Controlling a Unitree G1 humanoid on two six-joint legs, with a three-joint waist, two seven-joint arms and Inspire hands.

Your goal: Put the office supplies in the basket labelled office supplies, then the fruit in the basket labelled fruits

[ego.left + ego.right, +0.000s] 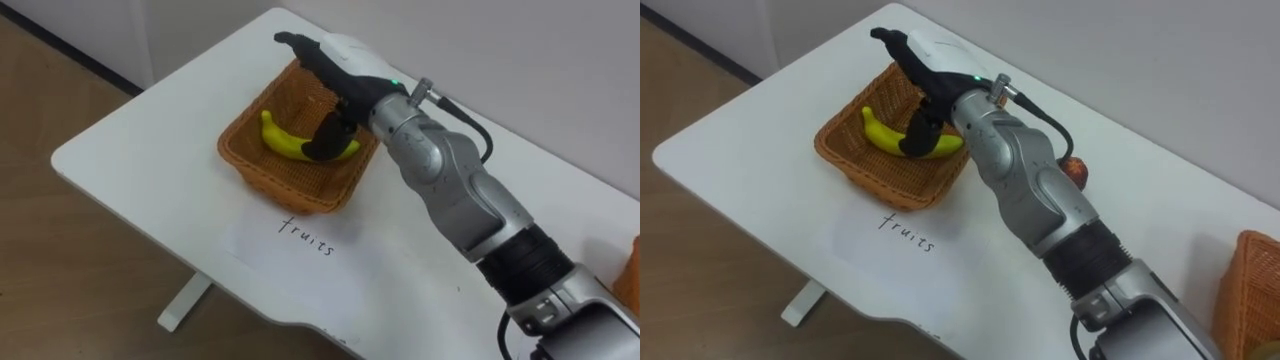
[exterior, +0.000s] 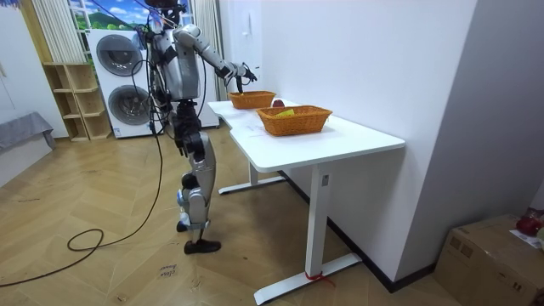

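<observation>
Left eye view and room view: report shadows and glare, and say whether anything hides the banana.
Left eye view: soft, even light on the white table, no glare; the right hand is over the basket, and its thumb covers part of the banana. Room view: the table top is bright, and the wall beneath it lies in its shadow.

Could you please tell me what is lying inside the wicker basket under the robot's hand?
A yellow banana lies in the basket. The right hand hangs over it, its thumb covering the banana's middle. The basket floor beneath the hand is hidden.
</observation>
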